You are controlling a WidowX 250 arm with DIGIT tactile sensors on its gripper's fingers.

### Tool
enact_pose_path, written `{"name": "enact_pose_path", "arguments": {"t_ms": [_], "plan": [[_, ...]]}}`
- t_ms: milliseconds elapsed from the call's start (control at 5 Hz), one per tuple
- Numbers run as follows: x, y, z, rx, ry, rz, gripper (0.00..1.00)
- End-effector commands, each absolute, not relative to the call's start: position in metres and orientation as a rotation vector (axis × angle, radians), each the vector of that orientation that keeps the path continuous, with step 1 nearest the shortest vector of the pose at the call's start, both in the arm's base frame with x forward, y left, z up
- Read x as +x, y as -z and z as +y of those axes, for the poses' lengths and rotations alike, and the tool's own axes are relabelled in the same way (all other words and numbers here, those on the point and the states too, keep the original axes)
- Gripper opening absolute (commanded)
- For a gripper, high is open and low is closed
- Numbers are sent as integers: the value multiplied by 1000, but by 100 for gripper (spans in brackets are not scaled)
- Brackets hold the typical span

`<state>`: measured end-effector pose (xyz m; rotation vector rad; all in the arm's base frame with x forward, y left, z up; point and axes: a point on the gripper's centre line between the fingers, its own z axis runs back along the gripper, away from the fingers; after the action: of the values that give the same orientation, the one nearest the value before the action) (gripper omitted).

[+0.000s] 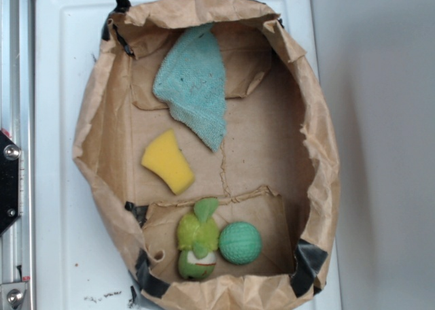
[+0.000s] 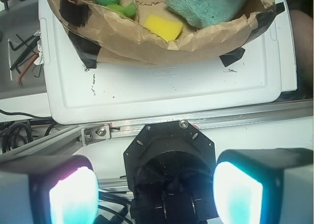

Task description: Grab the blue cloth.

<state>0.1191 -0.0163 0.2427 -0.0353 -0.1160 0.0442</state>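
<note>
Fingers (image 2: 73,194) of my gripper (image 2: 154,194) stand spread wide and empty, low in the wrist view above the aluminium rail (image 2: 206,118). Beyond the white tray (image 2: 162,91), the blue cloth (image 1: 194,85) lies in the paper-bag basket (image 1: 319,153), ahead and slightly right, close beside the yellow sponge (image 1: 168,162).

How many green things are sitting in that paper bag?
2, both at the bag's near end: a green ball and, touching its left side, a leafy green toy. The teal cloth lies apart; nothing seems hidden.
</note>
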Motion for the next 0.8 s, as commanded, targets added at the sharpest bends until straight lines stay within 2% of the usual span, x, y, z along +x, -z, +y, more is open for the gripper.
{"name": "enact_pose_path", "arguments": {"t_ms": [0,200,400,600], "plan": [[119,-243,-16,-35,-44,-116,100],[152,-232,-10,-26,-120,-153,100],[184,-213,5,4,-199,-158,100],[209,-197,22,47,-376,-199,100]]}}
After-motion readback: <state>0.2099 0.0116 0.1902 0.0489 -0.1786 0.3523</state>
